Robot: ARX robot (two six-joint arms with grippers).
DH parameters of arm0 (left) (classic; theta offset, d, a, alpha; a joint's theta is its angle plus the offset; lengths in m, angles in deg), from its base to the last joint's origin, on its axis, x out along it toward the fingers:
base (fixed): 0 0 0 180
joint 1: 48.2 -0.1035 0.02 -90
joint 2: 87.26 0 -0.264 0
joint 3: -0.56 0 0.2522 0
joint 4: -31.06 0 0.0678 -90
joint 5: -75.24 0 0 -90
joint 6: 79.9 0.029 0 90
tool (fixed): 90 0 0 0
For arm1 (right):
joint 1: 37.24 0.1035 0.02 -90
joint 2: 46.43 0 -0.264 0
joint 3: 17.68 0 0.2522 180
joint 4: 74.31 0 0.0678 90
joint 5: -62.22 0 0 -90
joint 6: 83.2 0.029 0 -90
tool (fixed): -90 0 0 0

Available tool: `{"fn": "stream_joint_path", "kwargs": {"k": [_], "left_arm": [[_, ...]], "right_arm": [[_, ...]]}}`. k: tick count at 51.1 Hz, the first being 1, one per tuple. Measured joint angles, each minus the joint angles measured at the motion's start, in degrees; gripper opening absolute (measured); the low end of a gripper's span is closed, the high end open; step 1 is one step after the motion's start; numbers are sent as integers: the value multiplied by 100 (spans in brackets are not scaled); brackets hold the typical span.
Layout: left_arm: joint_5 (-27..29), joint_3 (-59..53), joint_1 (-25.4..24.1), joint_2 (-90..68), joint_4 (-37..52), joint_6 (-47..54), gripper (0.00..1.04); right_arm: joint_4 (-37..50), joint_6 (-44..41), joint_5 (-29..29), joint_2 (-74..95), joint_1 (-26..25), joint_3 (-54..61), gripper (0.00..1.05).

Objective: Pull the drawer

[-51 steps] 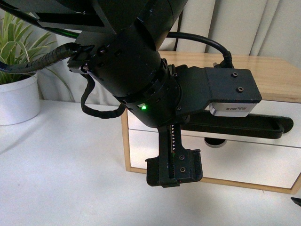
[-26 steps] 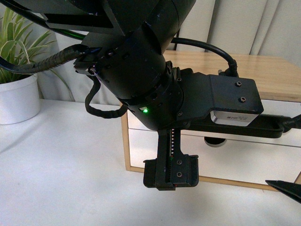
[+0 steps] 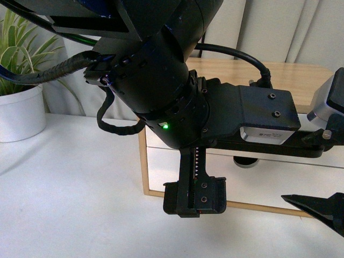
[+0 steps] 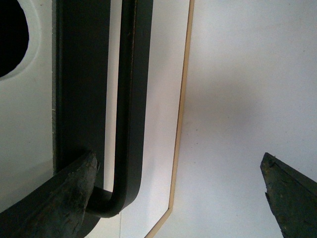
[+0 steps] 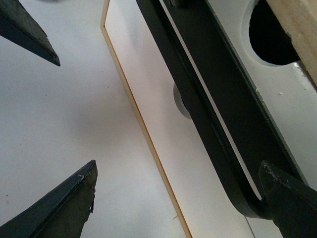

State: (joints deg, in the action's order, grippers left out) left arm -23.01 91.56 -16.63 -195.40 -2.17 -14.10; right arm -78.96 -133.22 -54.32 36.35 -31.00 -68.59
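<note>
The drawer (image 3: 157, 141) is the upper white front of a light-wood cabinet (image 3: 306, 86), with a long black bar handle (image 3: 279, 149). My left gripper (image 3: 198, 172) is open at the handle's left end. In the left wrist view the handle (image 4: 130, 99) curves in just beside one finger (image 4: 64, 198), and the other finger (image 4: 290, 198) hangs over the table; the left gripper (image 4: 178, 163) holds nothing. My right gripper (image 5: 178, 166) is open at the handle's right end. One of its fingers (image 5: 290, 201) is against the handle's bend (image 5: 233, 163). The drawer's dark notch (image 5: 272, 34) shows under the wooden top.
A plain white lower drawer front (image 3: 279, 183) sits below the handle. A white pot with a green plant (image 3: 20, 110) stands at the far left on the white table (image 3: 70, 204). Pale curtains (image 3: 279, 32) hang behind the cabinet.
My right gripper has come in from the right edge and now stands at the handle's right end. The left arm shifted slightly rightward a second ago and has held still since.
</note>
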Motion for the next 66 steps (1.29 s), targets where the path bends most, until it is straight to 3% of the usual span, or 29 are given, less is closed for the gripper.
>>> {"fn": "stream_joint_path", "kwargs": {"k": [38, 66], "left_arm": [[-85, 0, 11, -13, -22, 149, 98], [-125, -15, -50, -22, -48, 470, 98]], "right_arm": [[-413, -177, 111, 487, 199, -498, 96], [-782, -1510, 293, 695, 181, -662, 96]]}}
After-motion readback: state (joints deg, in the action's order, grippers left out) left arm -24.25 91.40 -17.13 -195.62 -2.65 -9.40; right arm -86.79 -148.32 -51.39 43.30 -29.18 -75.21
